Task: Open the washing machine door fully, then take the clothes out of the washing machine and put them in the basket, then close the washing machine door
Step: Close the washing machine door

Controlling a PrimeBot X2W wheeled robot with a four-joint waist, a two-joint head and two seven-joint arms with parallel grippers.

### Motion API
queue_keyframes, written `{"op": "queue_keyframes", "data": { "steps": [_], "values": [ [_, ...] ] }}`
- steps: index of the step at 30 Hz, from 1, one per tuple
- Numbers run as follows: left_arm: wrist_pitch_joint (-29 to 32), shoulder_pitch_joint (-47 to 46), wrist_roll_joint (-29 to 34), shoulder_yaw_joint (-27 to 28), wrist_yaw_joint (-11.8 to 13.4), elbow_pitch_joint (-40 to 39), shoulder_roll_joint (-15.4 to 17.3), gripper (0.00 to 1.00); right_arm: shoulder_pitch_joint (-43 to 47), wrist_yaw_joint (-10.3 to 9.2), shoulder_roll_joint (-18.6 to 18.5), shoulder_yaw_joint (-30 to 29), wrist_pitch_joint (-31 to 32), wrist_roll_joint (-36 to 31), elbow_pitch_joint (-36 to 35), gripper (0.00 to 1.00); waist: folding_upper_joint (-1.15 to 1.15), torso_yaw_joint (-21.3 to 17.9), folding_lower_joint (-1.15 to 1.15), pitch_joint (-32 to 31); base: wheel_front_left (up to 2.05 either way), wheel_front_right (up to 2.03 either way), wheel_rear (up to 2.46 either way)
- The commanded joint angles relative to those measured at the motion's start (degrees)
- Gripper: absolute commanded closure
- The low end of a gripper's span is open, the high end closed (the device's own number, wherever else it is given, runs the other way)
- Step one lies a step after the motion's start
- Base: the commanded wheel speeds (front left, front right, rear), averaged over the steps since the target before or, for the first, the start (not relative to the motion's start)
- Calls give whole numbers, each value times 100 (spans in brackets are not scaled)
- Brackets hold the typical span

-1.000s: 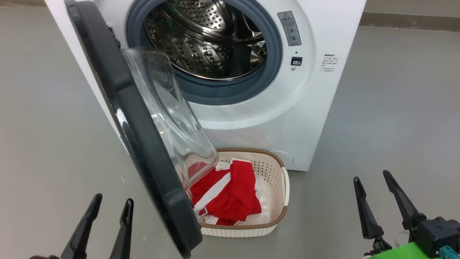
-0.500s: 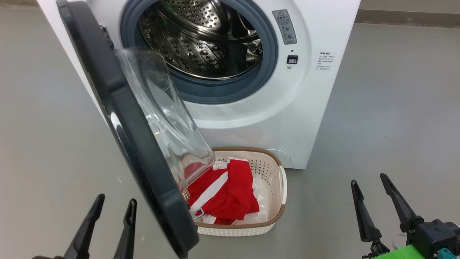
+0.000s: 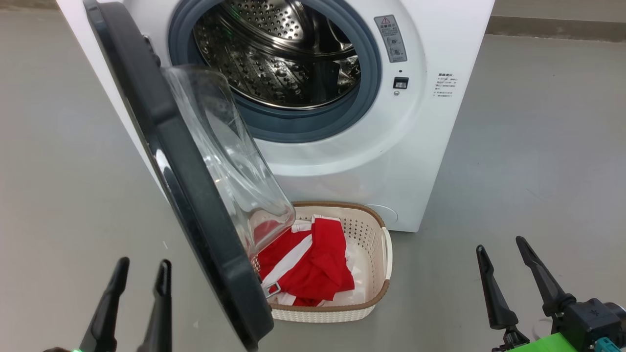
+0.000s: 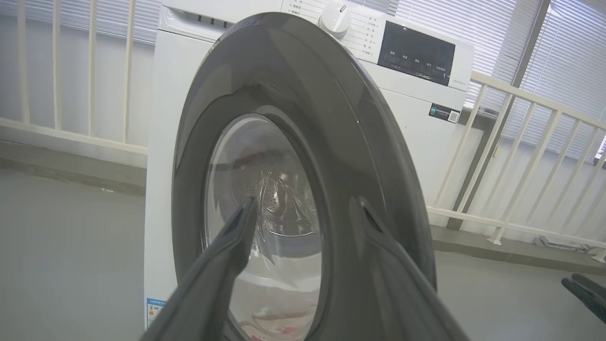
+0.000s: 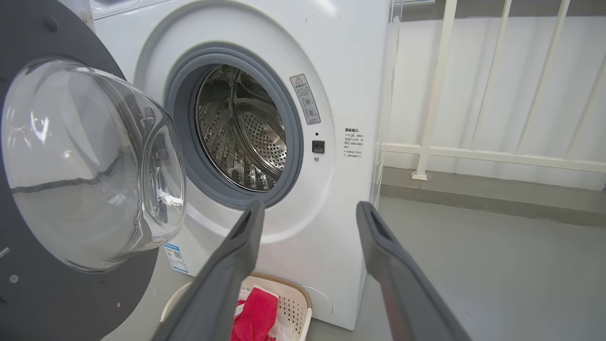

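Just left of the washing machine door (image 3: 190, 205), the left gripper (image 3: 143, 264) stands spread, empty. The open door blocks it from the basket (image 3: 362, 230), right of the door, holding the clothes (image 3: 313, 264) before the washing machine (image 3: 391, 161). Farther right, the right gripper (image 3: 499, 244) gapes, empty.

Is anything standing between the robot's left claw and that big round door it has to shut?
Nothing visible does. The open left gripper faces the outer side of the washing machine door, with open space between them.
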Motion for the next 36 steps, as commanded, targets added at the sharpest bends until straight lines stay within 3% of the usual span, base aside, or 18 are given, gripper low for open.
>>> {"op": "queue_keyframes", "data": {
  "steps": [1, 2, 3, 8, 12, 22, 29, 36],
  "values": [
    [-70, -229, -211, 273, -8, -213, -49, 7, -94, 28, -66, 131, -37, 9, -125, 0, 0, 3, 0, 0, 0, 0, 0],
    [-70, -264, -397, 313, -10, -237, -117, 86, -91, 28, -66, 132, -37, 8, -124, 0, 0, 6, 0, -3, 0, 0, 0],
    [-70, -305, -598, 358, -12, -260, -176, 100, -89, 28, -66, 135, -37, 7, -126, 0, 0, 7, 0, 3, 0, 0, 0],
    [100, -666, -1892, 586, 74, -266, -372, 100, -111, 28, -66, 141, -37, -13, -133, 0, 0, 20, 0, 42, 0, 0, 0],
    [586, -1015, -3446, 747, 267, -291, -453, 100, -150, 28, -66, 151, -37, -37, -126, 0, 0, 3, 0, 76, 0, 0, 0],
    [2247, -1399, -6013, 1186, 1493, -386, -441, 100, -195, 28, -66, 158, -37, -64, -120, 0, 0, -114, 0, 163, 0, 0, 0],
    [2940, -1460, -7185, 1221, 2165, -734, -465, 100, -262, 28, -66, 164, -37, -44, -101, 0, 0, -182, 0, 257, 0, 0, 0],
    [3296, -1369, -7515, 1105, 2453, -1058, -440, 100, -299, 28, -66, 194, -37, -11, -72, 0, 0, -253, 0, 273, 0, 0, 0]
  ]
}}
